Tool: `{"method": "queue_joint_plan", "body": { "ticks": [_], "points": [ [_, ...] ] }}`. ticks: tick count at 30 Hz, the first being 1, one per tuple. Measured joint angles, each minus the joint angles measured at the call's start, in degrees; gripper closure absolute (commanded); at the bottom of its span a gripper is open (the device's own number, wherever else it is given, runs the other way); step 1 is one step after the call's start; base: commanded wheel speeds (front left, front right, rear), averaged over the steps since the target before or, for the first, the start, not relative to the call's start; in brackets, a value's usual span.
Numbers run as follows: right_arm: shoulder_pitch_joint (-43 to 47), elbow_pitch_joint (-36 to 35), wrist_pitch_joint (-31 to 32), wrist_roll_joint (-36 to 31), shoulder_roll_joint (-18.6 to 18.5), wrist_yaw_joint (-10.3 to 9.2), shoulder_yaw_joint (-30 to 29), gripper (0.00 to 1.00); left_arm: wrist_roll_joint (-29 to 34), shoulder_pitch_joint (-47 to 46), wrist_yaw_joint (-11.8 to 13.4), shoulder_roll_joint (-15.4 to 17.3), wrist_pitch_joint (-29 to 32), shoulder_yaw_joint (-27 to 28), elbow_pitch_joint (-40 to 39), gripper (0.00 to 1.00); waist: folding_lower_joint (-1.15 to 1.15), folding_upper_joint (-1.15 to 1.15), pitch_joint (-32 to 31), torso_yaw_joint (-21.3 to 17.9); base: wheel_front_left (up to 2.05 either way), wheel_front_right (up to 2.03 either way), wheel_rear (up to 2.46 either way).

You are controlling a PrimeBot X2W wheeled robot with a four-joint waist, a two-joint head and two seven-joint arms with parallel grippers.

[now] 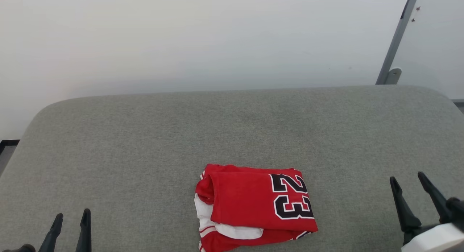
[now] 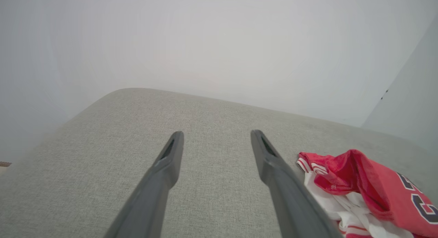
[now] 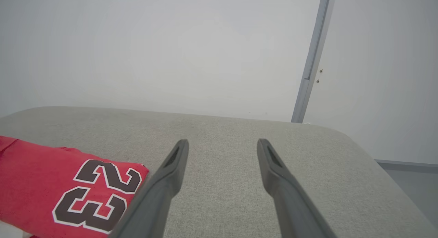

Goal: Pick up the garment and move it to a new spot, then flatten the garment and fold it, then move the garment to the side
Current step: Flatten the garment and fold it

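Garment (image 1: 253, 205): red jersey, loosely folded, 6 o'clock on grey cushion (image 1: 232, 128). Likely soft, light, floppy; pinch the bunched 9 o'clock edge. Left gripper (image 1: 72, 214) and right gripper (image 1: 407, 177) both gape wide, empty.

Bright, even, diffuse light; soft faint shadows; wrist views bend at edges.

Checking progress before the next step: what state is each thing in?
garment: roughly folded, "23" facing up, lying free on the grey padded surface
left gripper: open, empty, apart from the garment
right gripper: open, empty, apart from the garment
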Motion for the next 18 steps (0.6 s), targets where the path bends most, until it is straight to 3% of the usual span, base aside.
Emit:
{"method": "queue_joint_plan", "body": {
  "ticks": [18],
  "points": [
    [6.94,-5.95,-0.33,-4.22,7.11,0.0,-4.64,0.0,-1.02,0.6,0.0,2.42,0.0,-1.87,1.67,0.0,0.0,0.0,-0.69,1.87,0.0,0.0,0.0]
  ]
}}
